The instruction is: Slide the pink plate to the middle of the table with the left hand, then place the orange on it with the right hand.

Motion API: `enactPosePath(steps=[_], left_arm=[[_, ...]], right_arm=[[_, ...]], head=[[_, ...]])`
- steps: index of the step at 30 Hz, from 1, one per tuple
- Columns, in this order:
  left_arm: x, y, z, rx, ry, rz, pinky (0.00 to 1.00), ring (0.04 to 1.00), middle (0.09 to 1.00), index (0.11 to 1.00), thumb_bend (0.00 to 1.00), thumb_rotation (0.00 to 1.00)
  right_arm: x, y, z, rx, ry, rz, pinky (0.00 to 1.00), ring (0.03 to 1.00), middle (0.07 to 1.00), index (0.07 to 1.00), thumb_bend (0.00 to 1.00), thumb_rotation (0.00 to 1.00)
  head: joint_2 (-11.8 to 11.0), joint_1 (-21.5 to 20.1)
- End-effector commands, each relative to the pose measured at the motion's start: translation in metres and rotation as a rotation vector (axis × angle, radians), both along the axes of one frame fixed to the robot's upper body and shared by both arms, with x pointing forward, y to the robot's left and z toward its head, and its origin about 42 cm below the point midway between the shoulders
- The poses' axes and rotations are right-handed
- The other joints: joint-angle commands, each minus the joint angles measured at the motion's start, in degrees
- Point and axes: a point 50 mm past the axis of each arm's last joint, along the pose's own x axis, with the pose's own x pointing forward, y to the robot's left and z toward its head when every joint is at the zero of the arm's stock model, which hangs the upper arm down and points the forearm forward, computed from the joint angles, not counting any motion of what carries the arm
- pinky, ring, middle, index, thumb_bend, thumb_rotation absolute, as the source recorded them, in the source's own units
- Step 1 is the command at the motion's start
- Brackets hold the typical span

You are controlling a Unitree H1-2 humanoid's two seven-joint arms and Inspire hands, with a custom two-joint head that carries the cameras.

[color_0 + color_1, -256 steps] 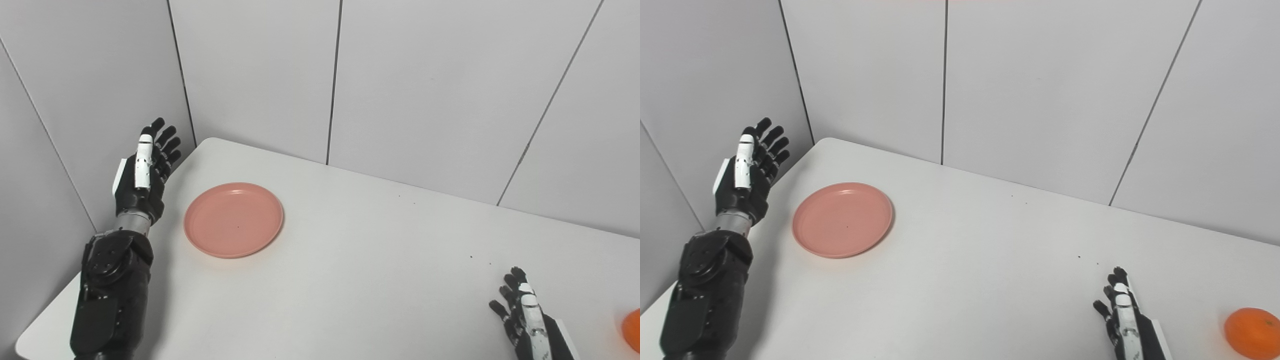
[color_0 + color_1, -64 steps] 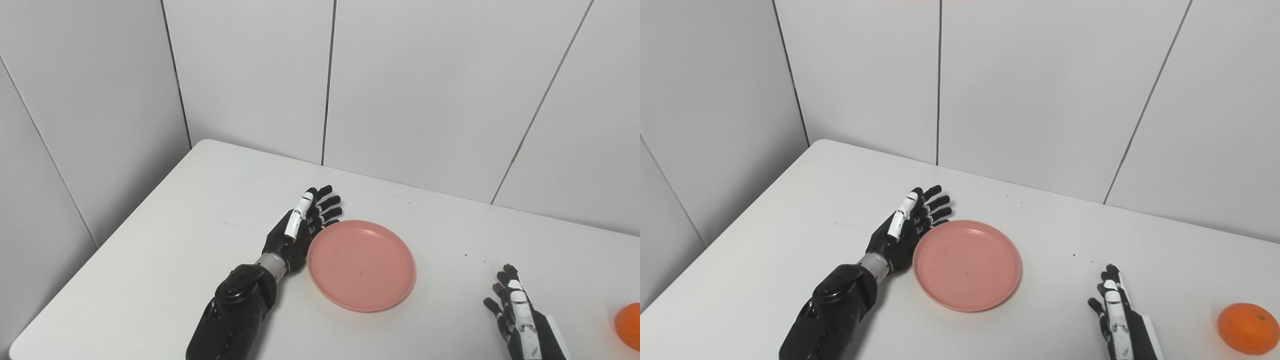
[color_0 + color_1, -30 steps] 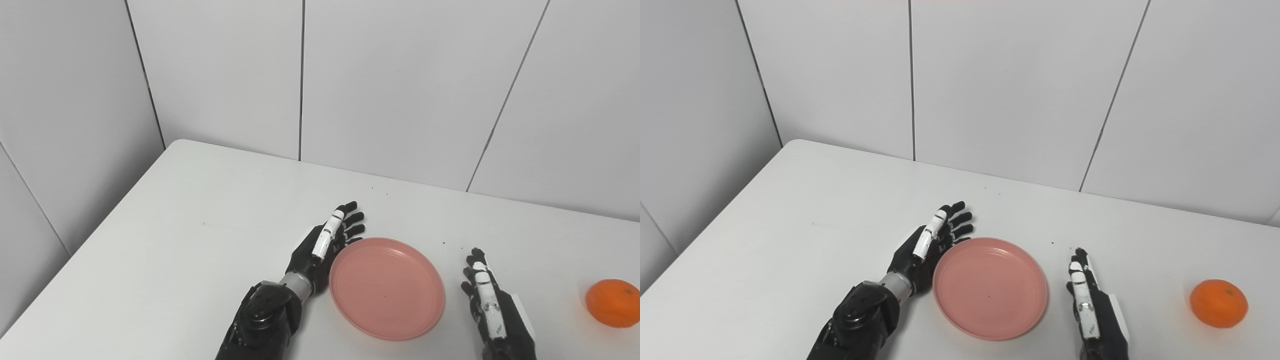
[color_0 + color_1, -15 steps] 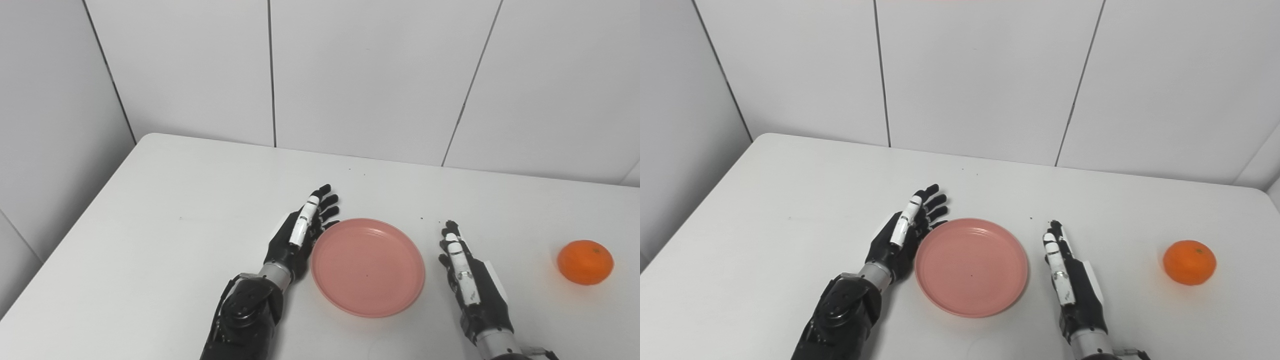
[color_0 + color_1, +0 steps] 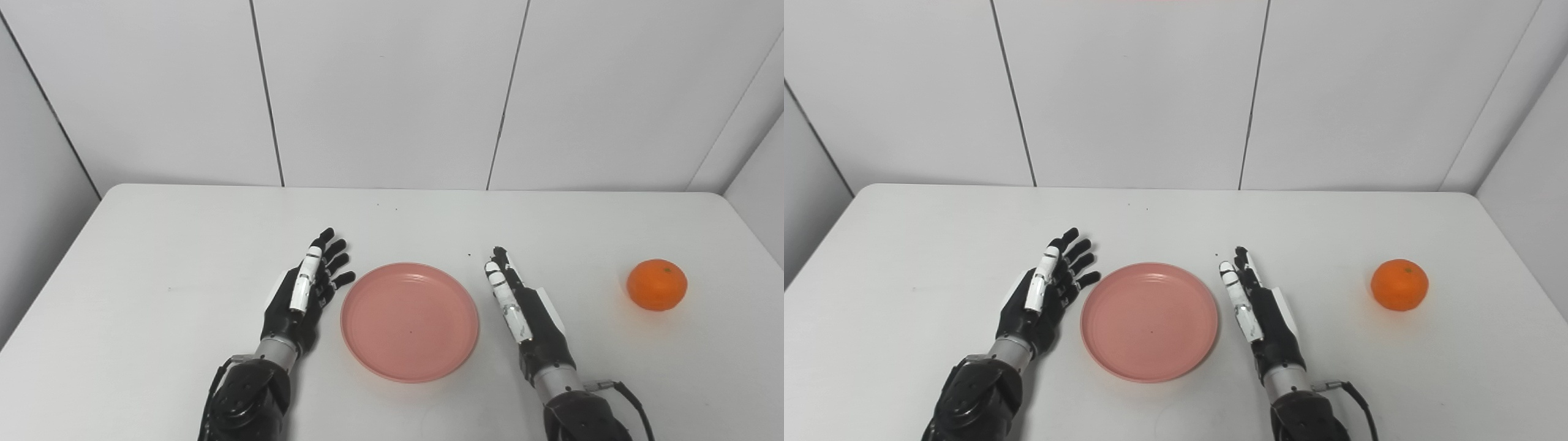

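The pink plate (image 5: 410,320) is lying flat near the middle of the white table (image 5: 153,245), about midway between its left and right edges, which suggests the sliding part of the task is as good as done. The left hand (image 5: 303,295) is sitting just beside the plate's left rim, a sliver of table showing between them, placed as a pushing hand would be. It is resting on its edge with palm facing the plate, fingers (image 5: 327,256) straight and slightly fanned, pointing away from the robot, holding nothing.

The right hand (image 5: 1257,310) is mirroring it on the plate's other side, also on edge, palm turned toward the rim, fingers straight and together, gripping nothing. It is lying just beside the right rim without clearly touching it (the gap is narrow in both views).

The orange (image 5: 1399,285) is sitting alone on the table well to the right of that hand, near the table's right edge, untouched. Judging from this, the right hand is now needing to swing outward and open around the fruit, which is round and likely to roll if nudged sideways.
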Motion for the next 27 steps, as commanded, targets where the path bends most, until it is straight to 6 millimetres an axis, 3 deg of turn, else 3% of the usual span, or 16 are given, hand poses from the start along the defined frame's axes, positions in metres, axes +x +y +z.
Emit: enactPosePath(steps=[1, 5, 12, 20, 23, 27], left_arm=[[0.002, 0.006, 0.008, -0.002, -0.068, 0.018, 0.94, 0.940, 0.944, 0.943, 0.37, 1.00], [0.004, 0.015, 0.002, -0.002, -0.074, 0.017, 0.95, 0.936, 0.943, 0.938, 0.38, 1.00], [0.006, 0.025, -0.005, -0.020, -0.081, 0.009, 0.94, 0.921, 0.930, 0.928, 0.37, 1.00], [0.011, 0.030, -0.012, -0.044, -0.076, 0.004, 0.92, 0.913, 0.922, 0.917, 0.39, 1.00], [0.013, 0.032, -0.015, -0.059, -0.068, -0.008, 0.93, 0.919, 0.922, 0.914, 0.40, 1.00], [0.014, 0.035, -0.018, -0.070, -0.060, -0.012, 0.94, 0.922, 0.924, 0.917, 0.40, 1.00]], right_arm=[[0.007, 0.003, 0.026, -0.040, -0.100, -0.002, 0.96, 0.977, 1.000, 1.000, 0.43, 1.00], [0.006, 0.000, 0.037, -0.074, -0.142, -0.033, 0.90, 0.949, 0.984, 0.992, 0.48, 0.95], [0.005, -0.015, 0.059, -0.280, -0.243, -0.131, 0.83, 0.901, 0.930, 0.929, 0.59, 0.86], [0.005, -0.032, 0.080, -0.427, -0.330, -0.238, 0.80, 0.877, 0.914, 0.921, 0.64, 0.83], [0.004, -0.042, 0.086, -0.465, -0.370, -0.285, 0.80, 0.865, 0.900, 0.930, 0.68, 0.75], [0.003, -0.054, 0.094, -0.518, -0.391, -0.330, 0.80, 0.881, 0.911, 0.947, 0.73, 0.71]], head=[[-0.2, -1.0], [-1.0, -4.3], [-2.2, -8.0], [-3.5, -10.7], [-4.2, -12.3], [-4.7, -13.3]])
